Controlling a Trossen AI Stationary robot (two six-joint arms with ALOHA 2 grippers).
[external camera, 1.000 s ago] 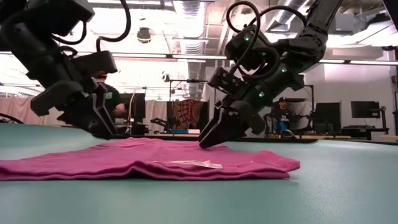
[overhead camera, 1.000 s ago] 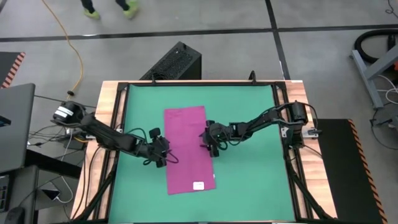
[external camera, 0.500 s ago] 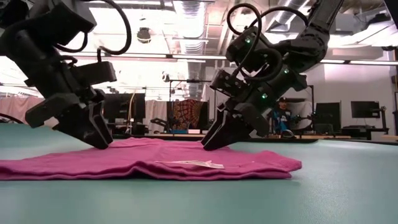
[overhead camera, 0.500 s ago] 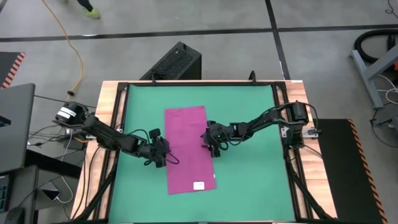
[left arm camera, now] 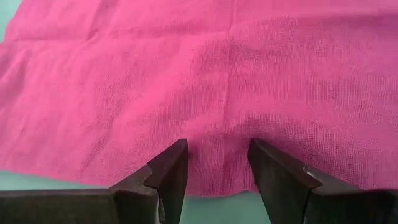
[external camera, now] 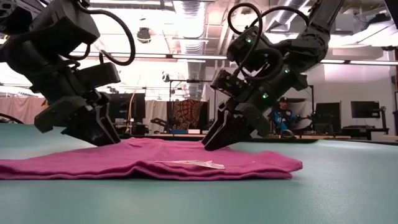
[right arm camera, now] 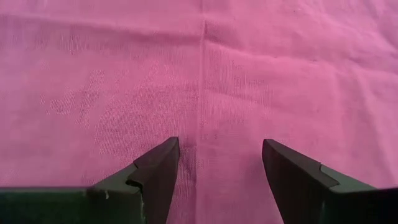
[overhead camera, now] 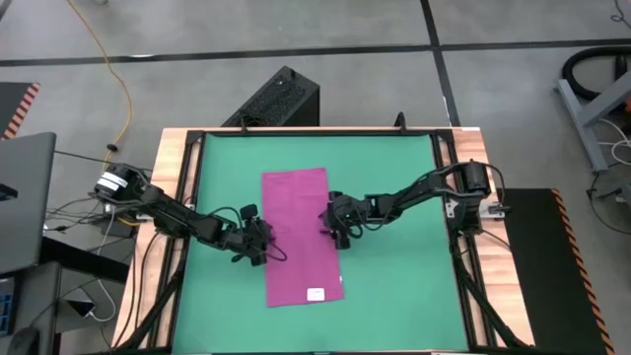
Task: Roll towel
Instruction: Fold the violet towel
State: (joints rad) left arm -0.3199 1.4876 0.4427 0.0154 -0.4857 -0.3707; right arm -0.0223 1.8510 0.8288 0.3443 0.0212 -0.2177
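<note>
Both end effectors are standing open over the towel: left end effector at its left long edge, right end effector at its right edge. Its long axis is running near to far on the green mat.

Left end effector and right end effector face inward, low, fingers apart

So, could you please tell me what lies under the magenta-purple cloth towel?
The magenta-purple cloth towel lies flat on the green mat. Whatever else might sit beneath it is covered and cannot be seen.
</note>
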